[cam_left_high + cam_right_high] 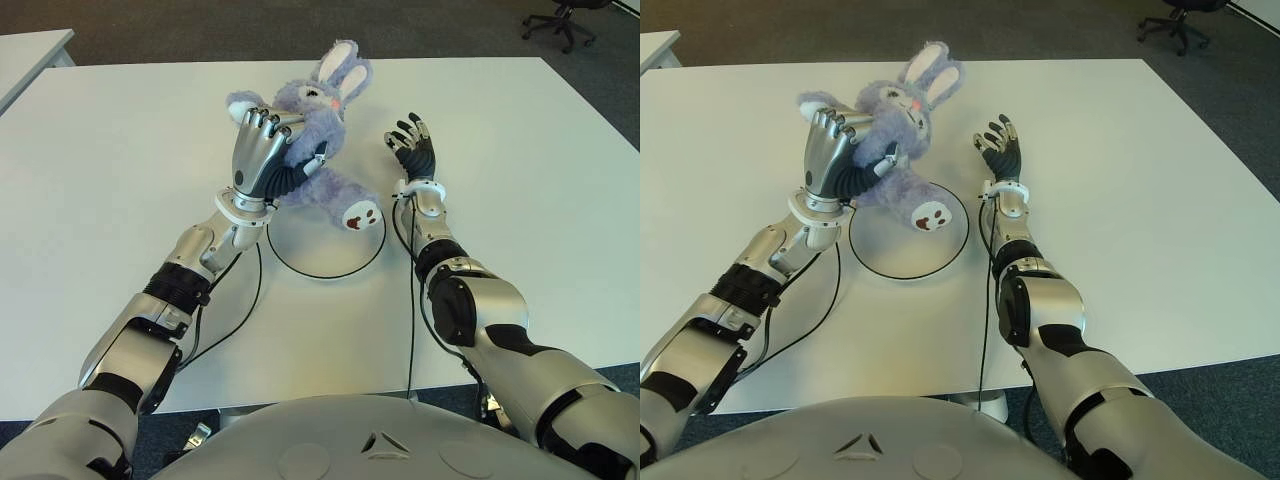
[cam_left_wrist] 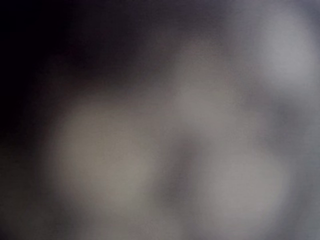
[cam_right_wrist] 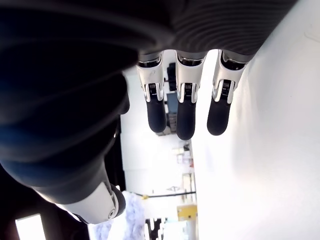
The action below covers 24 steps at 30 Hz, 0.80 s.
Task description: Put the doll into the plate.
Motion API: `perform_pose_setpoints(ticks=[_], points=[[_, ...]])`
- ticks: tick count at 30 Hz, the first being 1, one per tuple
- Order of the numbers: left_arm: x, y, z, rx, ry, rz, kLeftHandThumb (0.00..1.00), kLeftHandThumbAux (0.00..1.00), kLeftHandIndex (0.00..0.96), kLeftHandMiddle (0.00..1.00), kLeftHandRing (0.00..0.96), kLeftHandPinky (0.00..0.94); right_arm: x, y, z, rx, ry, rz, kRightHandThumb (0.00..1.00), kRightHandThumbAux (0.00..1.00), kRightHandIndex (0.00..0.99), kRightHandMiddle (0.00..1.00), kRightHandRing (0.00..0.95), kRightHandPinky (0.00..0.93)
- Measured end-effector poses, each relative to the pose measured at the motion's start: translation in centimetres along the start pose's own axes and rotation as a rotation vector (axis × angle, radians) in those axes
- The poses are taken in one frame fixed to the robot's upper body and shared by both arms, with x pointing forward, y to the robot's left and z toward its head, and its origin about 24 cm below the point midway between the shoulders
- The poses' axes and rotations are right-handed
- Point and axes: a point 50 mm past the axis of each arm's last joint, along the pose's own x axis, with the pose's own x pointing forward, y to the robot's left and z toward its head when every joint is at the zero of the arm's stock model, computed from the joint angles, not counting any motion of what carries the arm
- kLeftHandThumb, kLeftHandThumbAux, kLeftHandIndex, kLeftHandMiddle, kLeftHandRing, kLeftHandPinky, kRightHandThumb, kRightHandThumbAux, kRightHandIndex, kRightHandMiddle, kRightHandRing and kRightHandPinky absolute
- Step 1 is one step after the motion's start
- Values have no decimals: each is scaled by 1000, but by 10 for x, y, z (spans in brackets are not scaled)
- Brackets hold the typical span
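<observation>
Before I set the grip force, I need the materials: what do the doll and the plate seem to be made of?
The doll, held in the left hand, looks like soft plush: fuzzy lavender pile, floppy ears. The plate looks hard and smooth, matte white with a thin dark rim; plastic or ceramic, I cannot tell. The right hand shows open beside it.

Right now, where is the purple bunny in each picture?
Left eye view: the bunny is upper middle, held by the left hand, one foot over the plate.
Right eye view: the bunny is upper left of middle, same grip.
Left wrist view: too blurred to tell.
Right wrist view: a purple fuzzy bit near the bottom edge, probably the bunny.
Shared landmark: the open right hand beside the bunny.
</observation>
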Motion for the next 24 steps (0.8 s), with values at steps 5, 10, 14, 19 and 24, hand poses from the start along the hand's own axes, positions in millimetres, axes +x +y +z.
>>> perform_pose_setpoints(ticks=[5, 10, 14, 19, 24], points=[[0, 0, 0, -2, 0, -1, 542, 635, 762, 867, 856, 860, 0, 0, 0, 1, 0, 0, 453, 801, 72, 162, 177, 220], [-2, -1, 1, -5, 3, -4, 563, 638, 757, 861, 852, 865, 0, 0, 0, 1, 0, 0, 414, 796, 73, 159, 180, 227], [-3, -2, 2, -13, 9, -10, 552, 632, 765, 866, 857, 866, 0, 0, 0, 0, 0, 0, 399, 796, 75, 159, 182, 229], [-5, -4, 3, -37, 19, -28, 538, 628, 779, 876, 866, 873, 0, 0, 0, -2, 0, 1, 382, 801, 78, 162, 186, 233], [-9, -7, 6, -65, 27, -49, 567, 633, 759, 861, 855, 866, 0, 1, 0, -4, 0, 3, 375, 803, 81, 162, 186, 234]])
